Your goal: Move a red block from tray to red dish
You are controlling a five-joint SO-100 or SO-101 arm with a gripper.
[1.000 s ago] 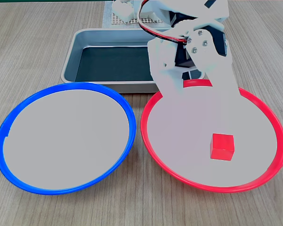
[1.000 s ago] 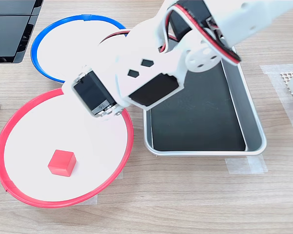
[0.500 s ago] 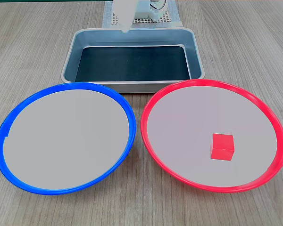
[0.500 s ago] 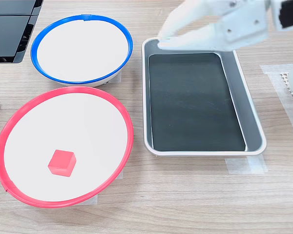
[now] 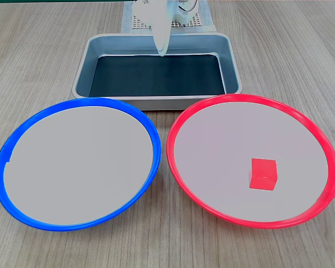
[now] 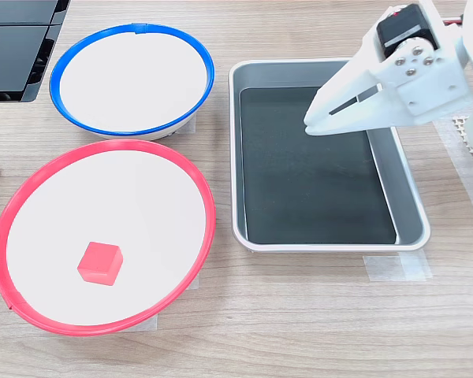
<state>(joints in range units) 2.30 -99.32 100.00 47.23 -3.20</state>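
A small red block (image 5: 263, 173) (image 6: 100, 262) lies flat on the pale centre of the red dish (image 5: 245, 98) (image 6: 110, 146), apart from everything else. The grey metal tray (image 5: 156, 103) (image 6: 323, 246) shows only its dark bare bottom. My white gripper (image 5: 162, 49) (image 6: 310, 124) hangs over the tray, well away from the block. Its fingers taper together into one wedge, shut with nothing between them. Only the finger ends show in the first exterior view.
A blue-rimmed dish (image 5: 72, 102) (image 6: 131, 28) of the same size sits beside the red dish and holds nothing. A perforated mat (image 5: 135, 22) (image 6: 467, 130) lies behind the tray under the arm's base. A black object (image 6: 16, 47) fills the second exterior view's upper left corner.
The arm has left the red dish, where the block stayed still, and pulled back over the tray. In the last half second the gripper swung lower over the tray's bottom.
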